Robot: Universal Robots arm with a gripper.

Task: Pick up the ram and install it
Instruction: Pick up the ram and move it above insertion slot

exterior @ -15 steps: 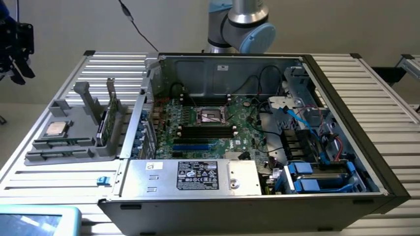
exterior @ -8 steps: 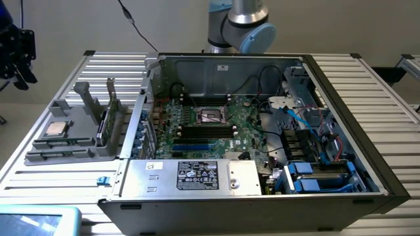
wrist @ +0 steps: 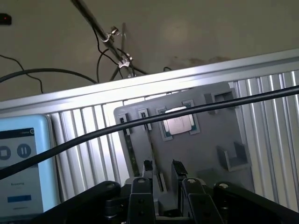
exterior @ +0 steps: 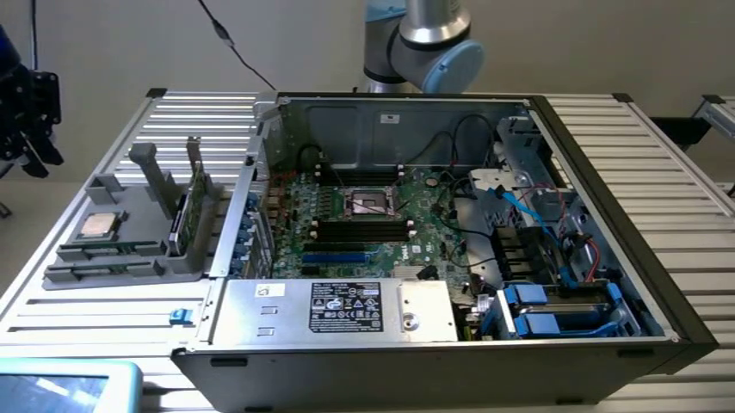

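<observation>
The gripper [wrist: 163, 167] sits at the lower centre of the wrist view, jaws partly open with nothing between them. This looks like a hover above the grey holder [wrist: 201, 154], not a grasp. The ram [exterior: 181, 222] stands on its long edge in that holder at the exterior view's left, beside a taller card [exterior: 196, 176], so both flat faces are free for fingers to close on. From the wrist it is a thin line [wrist: 152, 147] running toward the gap in the jaws. The computer case [exterior: 597, 155] lies open on the slatted counter [exterior: 677, 215], its black memory slots [exterior: 361, 231] facing up at centre frame and empty.
</observation>
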